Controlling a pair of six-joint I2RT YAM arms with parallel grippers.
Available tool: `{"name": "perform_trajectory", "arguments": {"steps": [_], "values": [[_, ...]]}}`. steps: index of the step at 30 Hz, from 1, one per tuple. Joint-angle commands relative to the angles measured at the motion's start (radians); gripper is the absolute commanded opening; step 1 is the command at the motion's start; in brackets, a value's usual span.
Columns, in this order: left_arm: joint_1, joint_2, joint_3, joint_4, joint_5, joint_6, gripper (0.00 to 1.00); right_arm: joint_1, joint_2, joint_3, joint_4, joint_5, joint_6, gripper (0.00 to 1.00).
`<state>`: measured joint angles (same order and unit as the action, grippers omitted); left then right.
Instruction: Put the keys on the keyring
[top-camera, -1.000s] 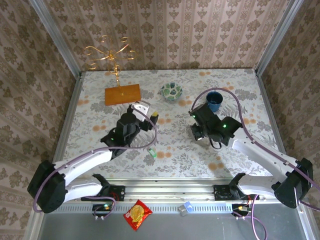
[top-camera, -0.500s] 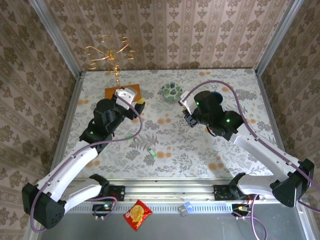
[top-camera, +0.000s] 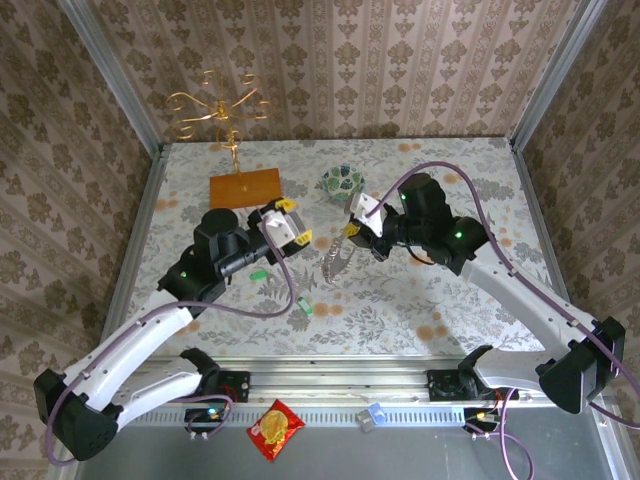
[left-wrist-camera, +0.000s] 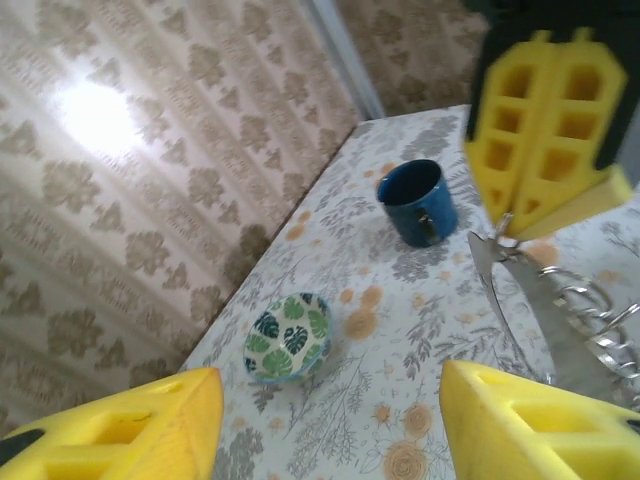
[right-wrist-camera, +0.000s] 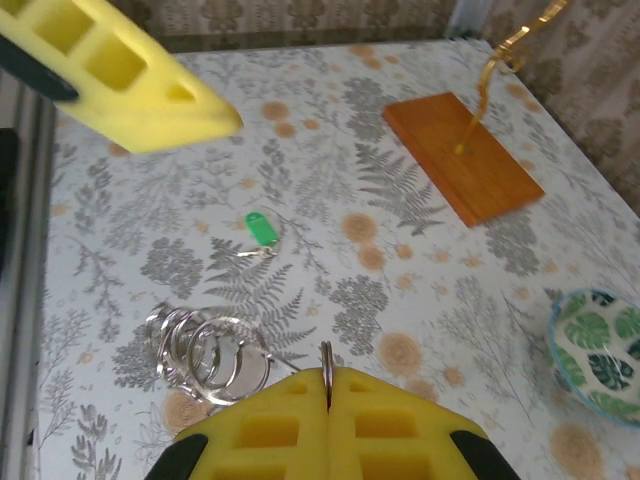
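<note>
My right gripper (top-camera: 356, 226) is shut on the rim of the keyring (top-camera: 335, 262), a thin grey hoop that hangs from it above the middle of the table. The right wrist view shows the hoop's edge (right-wrist-camera: 326, 372) pinched between the yellow fingers (right-wrist-camera: 400, 425), with a cluster of small steel rings (right-wrist-camera: 205, 350) beside it. One green-headed key (top-camera: 258, 272) lies under my left arm, and a second (top-camera: 303, 305) lies nearer the front. My left gripper (top-camera: 295, 222) is open and empty, just left of the hoop (left-wrist-camera: 540, 300). Its fingers (left-wrist-camera: 110, 430) frame the table.
A patterned green bowl (top-camera: 342, 181) sits at the back centre and a blue mug (left-wrist-camera: 415, 200) to its right. The gold wire stand (top-camera: 220, 105) on its wooden base (top-camera: 245, 187) is at the back left. A red-and-yellow snack packet (top-camera: 275, 428) lies off the table's front edge.
My right gripper swung left toward the centre with the keyring, which now hangs free. My left gripper came back from the wooden base toward the hoop, and its jaws narrowed.
</note>
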<state>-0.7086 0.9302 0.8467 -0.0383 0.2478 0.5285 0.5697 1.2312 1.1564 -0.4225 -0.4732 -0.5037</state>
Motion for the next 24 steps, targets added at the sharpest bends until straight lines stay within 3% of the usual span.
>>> {"name": "perform_trajectory", "arguments": {"steps": [1,5,13,17,24], "values": [[-0.014,0.012,-0.008,-0.055,0.080,0.088,0.57,0.018,0.008,-0.013,-0.020,-0.091,-0.084,0.00],[-0.030,0.039,-0.002,-0.080,0.116,0.101,0.54,0.032,0.011,-0.013,-0.052,-0.091,-0.124,0.00],[-0.034,0.071,-0.002,-0.104,0.209,0.174,0.35,0.042,0.010,-0.021,-0.092,-0.095,-0.224,0.00],[-0.037,0.089,-0.002,-0.124,0.281,0.205,0.32,0.052,0.005,-0.034,-0.072,-0.090,-0.237,0.00],[-0.060,0.132,-0.012,-0.109,0.300,0.200,0.30,0.073,-0.009,-0.066,-0.035,-0.090,-0.239,0.00]]}}
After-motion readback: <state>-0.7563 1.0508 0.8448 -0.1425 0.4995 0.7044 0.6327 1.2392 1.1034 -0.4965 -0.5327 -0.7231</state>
